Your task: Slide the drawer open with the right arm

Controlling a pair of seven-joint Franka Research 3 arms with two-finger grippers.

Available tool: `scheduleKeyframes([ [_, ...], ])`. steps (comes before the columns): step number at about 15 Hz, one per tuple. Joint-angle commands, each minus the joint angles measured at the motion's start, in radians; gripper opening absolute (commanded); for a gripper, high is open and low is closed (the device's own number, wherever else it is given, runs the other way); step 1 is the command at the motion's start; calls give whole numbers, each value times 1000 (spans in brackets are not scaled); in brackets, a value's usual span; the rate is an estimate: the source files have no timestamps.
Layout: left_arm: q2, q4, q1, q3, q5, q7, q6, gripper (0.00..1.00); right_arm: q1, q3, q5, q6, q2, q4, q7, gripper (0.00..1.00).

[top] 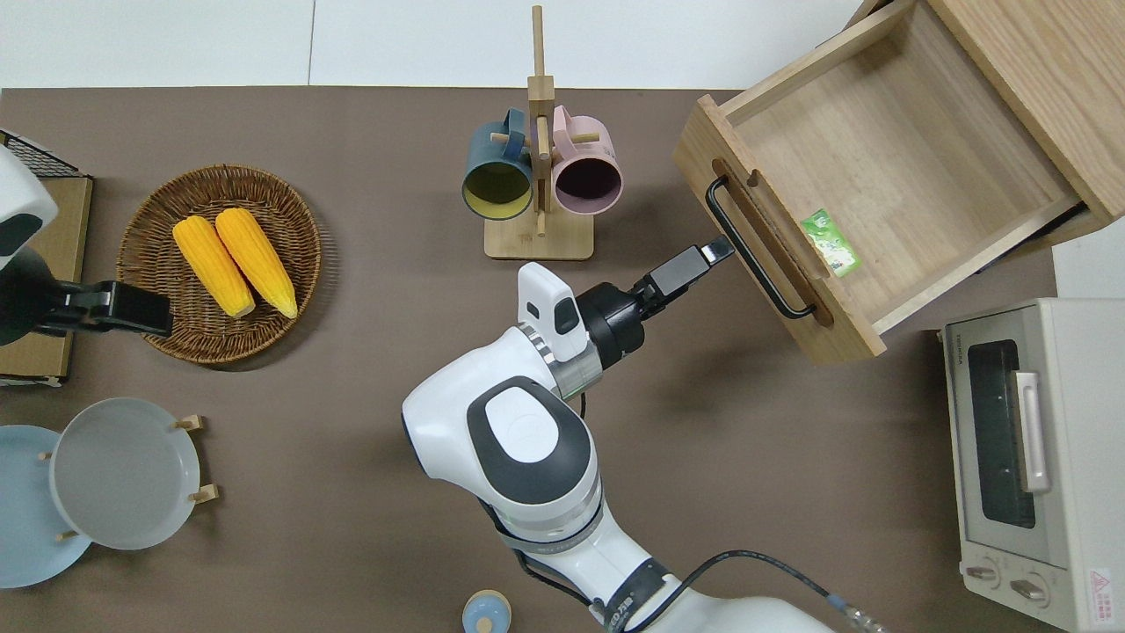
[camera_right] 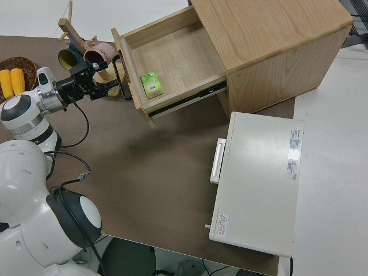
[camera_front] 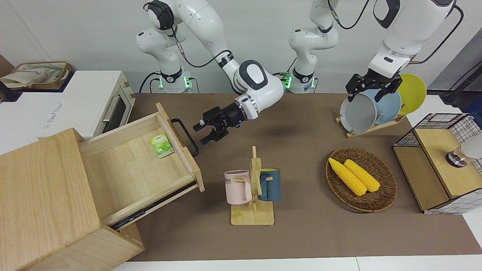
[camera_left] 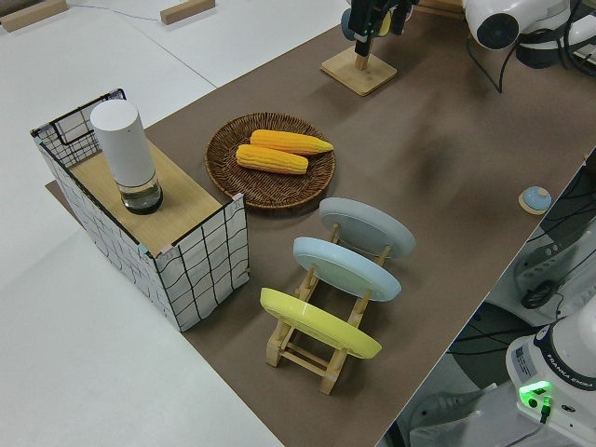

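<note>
Right gripper (camera_front: 204, 133): its 2 fingers are spread apart and hold nothing. It hangs just beside the handle (camera_front: 185, 136), not touching it.
Right arm (top: 527, 440): it reaches across the table (top: 352, 352) toward the drawer.
Drawer (top: 888, 167): it sticks far out of the big wooden box (camera_front: 45, 203), at the right arm's end of the table. It looks open already.
Inside the drawer: 1 small green packet (top: 829, 242) lies near the front wall.
Handle: a black bar on the drawer front. It runs long-ways along the front, slanted across the table.
Which way: the handle lies straight out from the fingertips, toward the box. The gripper points right at the middle of the bar.
Nearer arm: the right arm is much closer to the drawer.
Left gripper (camera_front: 371, 86): that arm is parked. Its fingers are wide open and hold nothing.
Step in hand: I think the pull is done and the gripper has let go.
Next move: most likely a move clear of the bar, away from the box.
Watch out: the mug stand (top: 538, 141) with 2 mugs is close by the arm.
</note>
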Motion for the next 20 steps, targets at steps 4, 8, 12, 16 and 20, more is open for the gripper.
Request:
scheduleKeyframes([
  [4,11,24,4,-6,17,10,-20,993,2,5,328,-1,-24,209,-30,983],
  [8,11,26,4,-6,17,10,-20,993,-81,3,595,51,-122,243,-70,983],
  [12,11,26,4,-6,17,10,-20,993,-184,3,824,80,-203,245,-107,983],
  [16,11,24,4,-6,17,10,-20,993,-292,-6,1040,94,-272,245,-145,983],
  [20,11,26,4,-6,17,10,-20,993,-426,-9,1212,111,-311,243,-257,983],
])
